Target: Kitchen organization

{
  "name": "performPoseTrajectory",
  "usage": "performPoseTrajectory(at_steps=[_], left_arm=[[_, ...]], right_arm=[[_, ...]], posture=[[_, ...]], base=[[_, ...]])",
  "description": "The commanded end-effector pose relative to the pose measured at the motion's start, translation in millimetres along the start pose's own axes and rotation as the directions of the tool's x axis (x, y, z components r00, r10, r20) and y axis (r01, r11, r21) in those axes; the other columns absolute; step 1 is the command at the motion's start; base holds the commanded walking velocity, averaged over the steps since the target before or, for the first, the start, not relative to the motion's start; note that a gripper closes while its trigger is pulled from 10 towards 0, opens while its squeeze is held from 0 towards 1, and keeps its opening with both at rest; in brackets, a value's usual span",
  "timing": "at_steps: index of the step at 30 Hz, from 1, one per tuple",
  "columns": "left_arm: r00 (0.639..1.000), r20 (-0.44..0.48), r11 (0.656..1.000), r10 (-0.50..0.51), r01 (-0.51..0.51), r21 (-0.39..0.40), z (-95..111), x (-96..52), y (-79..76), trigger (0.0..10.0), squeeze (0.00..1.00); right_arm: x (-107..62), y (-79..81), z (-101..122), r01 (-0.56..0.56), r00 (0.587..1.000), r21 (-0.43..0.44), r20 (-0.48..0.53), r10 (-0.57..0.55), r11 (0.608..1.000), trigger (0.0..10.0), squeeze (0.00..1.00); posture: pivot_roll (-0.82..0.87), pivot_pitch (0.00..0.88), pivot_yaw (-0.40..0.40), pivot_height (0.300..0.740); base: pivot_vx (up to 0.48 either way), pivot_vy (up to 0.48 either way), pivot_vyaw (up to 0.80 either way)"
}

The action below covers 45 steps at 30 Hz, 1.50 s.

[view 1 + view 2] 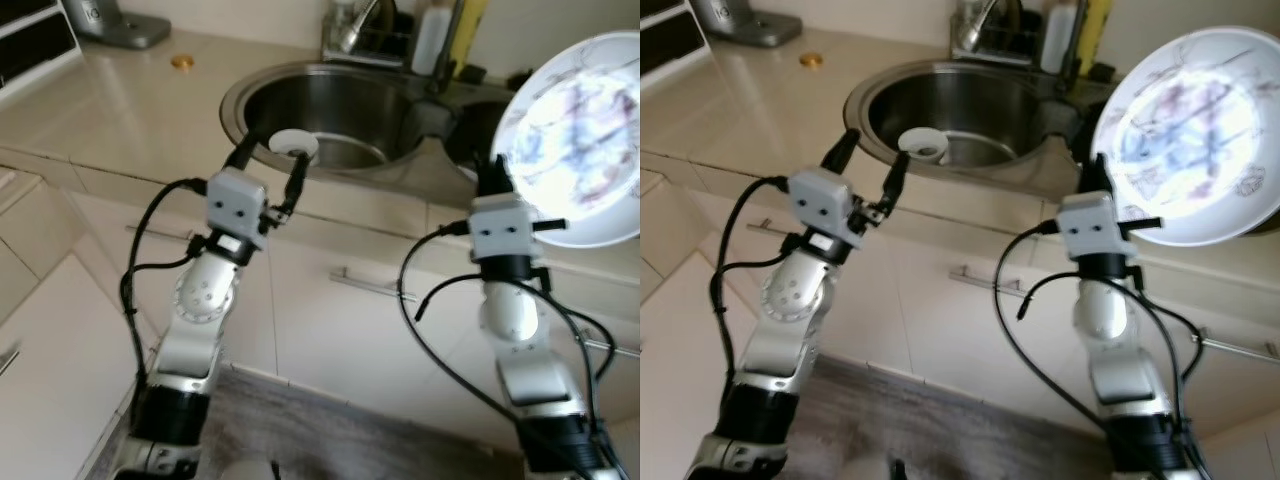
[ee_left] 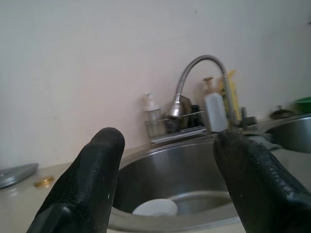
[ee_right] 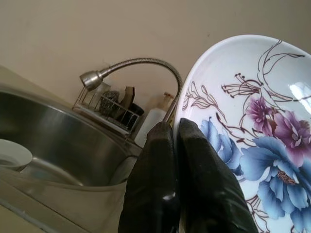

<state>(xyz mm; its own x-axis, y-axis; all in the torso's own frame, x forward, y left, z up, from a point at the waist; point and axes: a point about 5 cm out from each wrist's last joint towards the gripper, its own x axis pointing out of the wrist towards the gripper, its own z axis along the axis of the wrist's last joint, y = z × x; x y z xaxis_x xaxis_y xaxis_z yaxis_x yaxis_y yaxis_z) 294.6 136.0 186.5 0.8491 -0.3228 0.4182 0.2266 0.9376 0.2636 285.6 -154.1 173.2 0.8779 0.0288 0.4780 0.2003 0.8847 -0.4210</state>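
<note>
Steel sink (image 1: 250, 95): just beyond the left gripper.
Floral plate (image 1: 1190, 135): upright, rim pinched in the right gripper (image 3: 175, 128).
Left gripper (image 1: 272, 160): fingers spread, empty.
White bowl (image 1: 923, 145): in sink, ahead of the left gripper.

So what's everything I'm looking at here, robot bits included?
Plate: one, white with blue and purple flowers, held up on edge above the counter's right side.
Small bowl: one, white, inside the round sink.
Sink: one round steel basin, set in the counter; part of a second basin to its right.
Tap: one, silver gooseneck, behind the sink.
Bottles: a few, white and yellow, beside the tap.
Wire rack: one, behind the sink.
Gold disc: one, on the beige counter, far left.
Cabinets: cream, below the counter.
Left gripper: black fingers open, at the sink's near rim.
Right gripper: black fingers shut on the plate's rim.
</note>
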Motion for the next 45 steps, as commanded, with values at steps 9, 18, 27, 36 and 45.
performPoseTrajectory(at_steps=[9,18,27,36,45], left_arm=[[0.999,0.015,0.999,-0.031,0.031,-0.011,3.0,3.5,-10.2,10.0,0.00],[1.000,0.014,1.000,-0.027,0.027,-0.009,2.5,4.7,-10.8,10.0,0.00],[1.000,0.016,1.000,-0.024,0.024,-0.004,2.1,6.8,-11.8,10.0,0.00],[1.000,0.018,1.000,-0.012,0.012,0.000,1.8,7.4,-12.4,10.0,0.00],[1.000,0.016,1.000,-0.015,0.015,-0.006,1.3,7.4,-14.0,10.0,0.00]], right_arm=[[2.0,-9.6,-2.1,0.021,1.000,0.002,-0.005,-0.021,1.000,10.0,0.00],[12.3,1.0,-10.7,-0.065,0.995,0.131,-0.064,0.073,0.989,10.0,0.00],[54.0,1.6,-19.4,-0.057,0.980,0.333,-0.162,0.117,0.941,10.0,0.00],[62.5,-2.4,-58.7,0.116,0.885,0.462,-0.451,0.120,0.879,10.0,0.00],[57.0,-17.8,-76.2,0.259,0.836,0.466,-0.547,0.046,0.846,10.0,1.00]], posture=[[0.14,0.004,-0.055,0.740],[0.14,0.000,-0.055,0.740],[0.16,0.000,-0.062,0.740],[0.18,0.000,-0.079,0.740],[0.17,0.000,-0.076,0.740]], base=[[0.327,0.000,0.00],[0.170,0.000,0.00],[0.000,0.000,0.00],[0.000,0.000,0.00],[0.000,0.000,0.00]])
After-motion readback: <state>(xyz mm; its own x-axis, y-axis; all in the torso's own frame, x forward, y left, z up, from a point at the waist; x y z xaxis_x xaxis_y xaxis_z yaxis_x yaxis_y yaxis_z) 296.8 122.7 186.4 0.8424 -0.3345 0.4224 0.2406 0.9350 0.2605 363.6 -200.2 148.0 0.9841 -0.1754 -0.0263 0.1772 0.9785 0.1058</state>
